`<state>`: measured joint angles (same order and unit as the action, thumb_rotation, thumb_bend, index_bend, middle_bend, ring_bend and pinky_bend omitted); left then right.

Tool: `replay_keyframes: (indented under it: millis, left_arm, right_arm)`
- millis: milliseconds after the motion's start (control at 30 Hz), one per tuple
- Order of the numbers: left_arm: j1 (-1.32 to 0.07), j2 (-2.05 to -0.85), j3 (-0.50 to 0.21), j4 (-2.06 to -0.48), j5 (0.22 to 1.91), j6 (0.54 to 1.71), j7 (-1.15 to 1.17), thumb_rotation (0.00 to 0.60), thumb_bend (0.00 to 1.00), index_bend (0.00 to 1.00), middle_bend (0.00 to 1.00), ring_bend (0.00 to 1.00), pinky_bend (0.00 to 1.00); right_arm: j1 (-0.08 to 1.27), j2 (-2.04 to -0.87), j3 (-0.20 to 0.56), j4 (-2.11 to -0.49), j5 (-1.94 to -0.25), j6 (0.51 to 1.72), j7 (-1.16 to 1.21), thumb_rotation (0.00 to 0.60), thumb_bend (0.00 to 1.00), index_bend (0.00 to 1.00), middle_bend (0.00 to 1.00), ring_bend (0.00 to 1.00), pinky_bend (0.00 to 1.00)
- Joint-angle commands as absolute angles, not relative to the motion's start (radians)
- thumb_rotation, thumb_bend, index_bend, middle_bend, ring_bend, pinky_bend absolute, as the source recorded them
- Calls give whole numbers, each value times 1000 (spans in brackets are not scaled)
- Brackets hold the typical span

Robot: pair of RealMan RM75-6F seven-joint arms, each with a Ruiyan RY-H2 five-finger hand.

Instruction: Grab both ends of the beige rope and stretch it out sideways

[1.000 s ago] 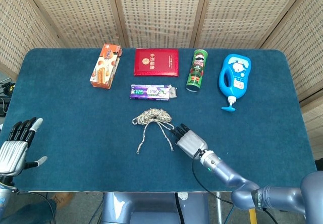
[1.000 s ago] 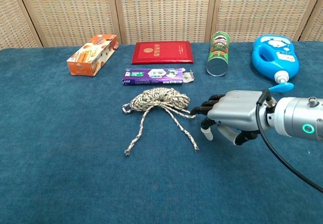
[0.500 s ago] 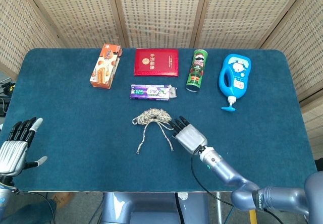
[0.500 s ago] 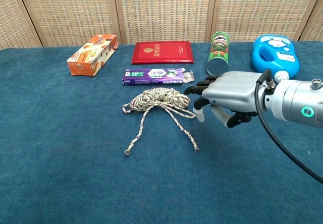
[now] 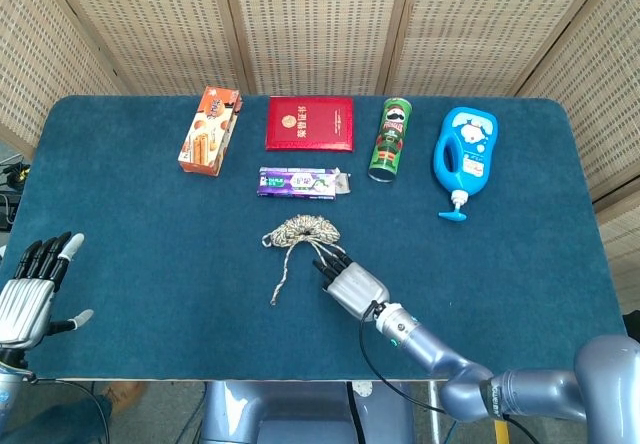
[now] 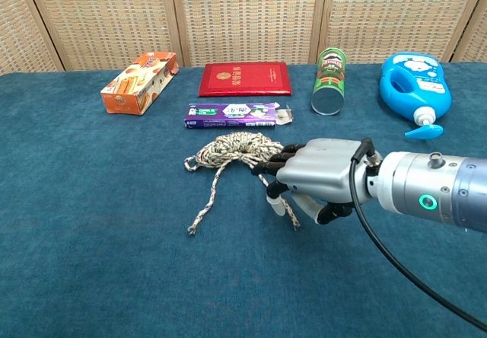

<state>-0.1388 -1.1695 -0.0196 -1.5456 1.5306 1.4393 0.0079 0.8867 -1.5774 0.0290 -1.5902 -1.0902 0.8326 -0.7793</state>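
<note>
Since the earlier frames the right robot hand (image 6: 316, 180) has slid leftward and now lies over the rope's (image 5: 302, 232) right tail, fingers curled down on it, though whether they pinch it I cannot tell; the left robot hand (image 5: 28, 290) waits open and spread at the worktop's (image 5: 150, 254) left edge, holding nothing. The rope lies mid-worktop, coil at the far side and two tails running toward the robot, the left tail free and well apart from the left robot hand. Only the head view shows the left robot hand; the chest view shows the right fingers (image 6: 274, 169) at the strand.
</note>
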Motion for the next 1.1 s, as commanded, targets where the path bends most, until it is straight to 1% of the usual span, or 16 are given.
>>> replay_keyframes:
  millis: [33, 400, 933, 967, 1000, 1067, 1100]
  left_arm:
    - [-139, -1169, -19, -1547, 1532, 1440, 8, 600, 0, 0, 0, 0, 0]
    - [-140, -1170, -17, -1549, 1533, 1438, 12, 600, 0, 0, 0, 0, 0]
    - [-141, -1169, -16, -1550, 1531, 1437, 13, 600, 0, 0, 0, 0, 0]
    - [-141, -1169, -17, -1550, 1530, 1436, 13, 600, 0, 0, 0, 0, 0]
    - [-141, -1169, -17, -1550, 1529, 1434, 13, 600, 0, 0, 0, 0, 0]
    - [-143, -1169, -16, -1551, 1528, 1430, 13, 600, 0, 0, 0, 0, 0]
    - [-143, -1168, -15, -1551, 1528, 1429, 13, 600, 0, 0, 0, 0, 0]
  right_arm:
    - [891, -1587, 20, -1587, -1074, 837, -799, 600, 920, 365, 0, 0, 0]
    - [902, -1587, 4, -1553, -1005, 850, -843, 600, 924, 365, 0, 0, 0]
    - [907, -1577, 30, -1501, -942, 911, -860, 600, 921, 365, 0, 0, 0]
    - [902, -1572, 44, -1512, -947, 926, -839, 600, 908, 365, 0, 0, 0]
    - [897, -1567, 53, -1522, -956, 939, -818, 600, 863, 365, 0, 0, 0]
    - [885, -1558, 76, -1540, -976, 965, -770, 600, 709, 365, 0, 0, 0]
    - [880, -1555, 83, -1544, -984, 972, -752, 600, 593, 365, 0, 0, 0]
